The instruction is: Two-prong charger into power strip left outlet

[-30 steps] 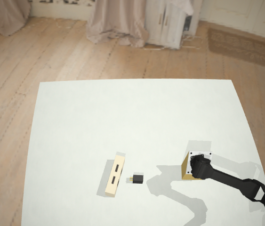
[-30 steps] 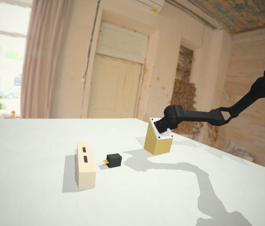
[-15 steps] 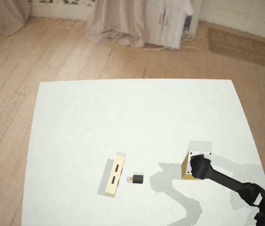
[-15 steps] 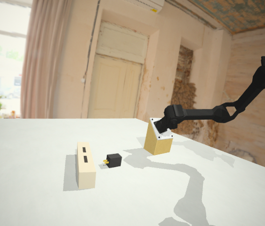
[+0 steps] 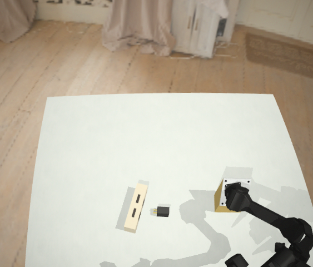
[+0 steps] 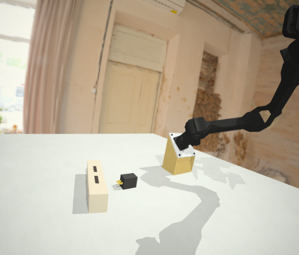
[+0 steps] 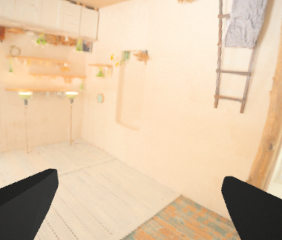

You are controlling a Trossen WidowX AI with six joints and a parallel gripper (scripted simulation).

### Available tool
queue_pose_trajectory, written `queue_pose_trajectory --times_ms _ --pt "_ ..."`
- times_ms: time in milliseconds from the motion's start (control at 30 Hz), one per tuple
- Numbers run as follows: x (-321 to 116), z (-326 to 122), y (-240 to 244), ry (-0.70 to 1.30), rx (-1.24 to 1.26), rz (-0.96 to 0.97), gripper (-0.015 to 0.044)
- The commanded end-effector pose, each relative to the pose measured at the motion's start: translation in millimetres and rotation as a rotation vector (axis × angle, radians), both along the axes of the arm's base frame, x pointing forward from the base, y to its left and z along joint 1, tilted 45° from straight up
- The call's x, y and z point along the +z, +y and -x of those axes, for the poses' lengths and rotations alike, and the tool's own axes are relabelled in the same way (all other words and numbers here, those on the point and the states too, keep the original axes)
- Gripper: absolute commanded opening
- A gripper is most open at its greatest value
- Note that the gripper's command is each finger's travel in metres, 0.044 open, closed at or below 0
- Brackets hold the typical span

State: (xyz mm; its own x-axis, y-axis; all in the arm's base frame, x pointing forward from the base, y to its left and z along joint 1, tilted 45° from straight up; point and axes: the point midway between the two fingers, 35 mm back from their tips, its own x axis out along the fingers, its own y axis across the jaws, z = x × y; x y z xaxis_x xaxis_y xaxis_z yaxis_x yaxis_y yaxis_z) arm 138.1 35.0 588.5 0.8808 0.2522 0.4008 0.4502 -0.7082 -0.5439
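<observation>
Power strip [image 5: 135,204] [image 6: 97,203] stands leftmost on the white counter [image 5: 93,143] [image 6: 34,153], and just beside it, apart, lies the black charger [image 5: 162,211] [image 6: 128,181], its prongs toward the strip. Farther right, the black arm [image 5: 268,215] [image 6: 226,125] rises from a tan block [image 5: 219,198] [image 6: 182,166], and its jaws, spread wide and holding nothing, are well apart from the charger.
</observation>
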Motion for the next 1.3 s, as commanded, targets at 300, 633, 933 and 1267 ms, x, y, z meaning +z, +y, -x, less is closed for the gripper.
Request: queue_pose_trajectory --times_ms 300,633,933,1267 --pt "-38 -62 -26 0.204 0.062 -0.182 0.044" --pt "-87 -117 -47 0.434 0.108 -0.419 0.044" --pt "-145 -160 -63 0.667 0.127 -0.653 0.044" --pt "-213 -194 -74 0.916 0.118 -0.932 0.044"
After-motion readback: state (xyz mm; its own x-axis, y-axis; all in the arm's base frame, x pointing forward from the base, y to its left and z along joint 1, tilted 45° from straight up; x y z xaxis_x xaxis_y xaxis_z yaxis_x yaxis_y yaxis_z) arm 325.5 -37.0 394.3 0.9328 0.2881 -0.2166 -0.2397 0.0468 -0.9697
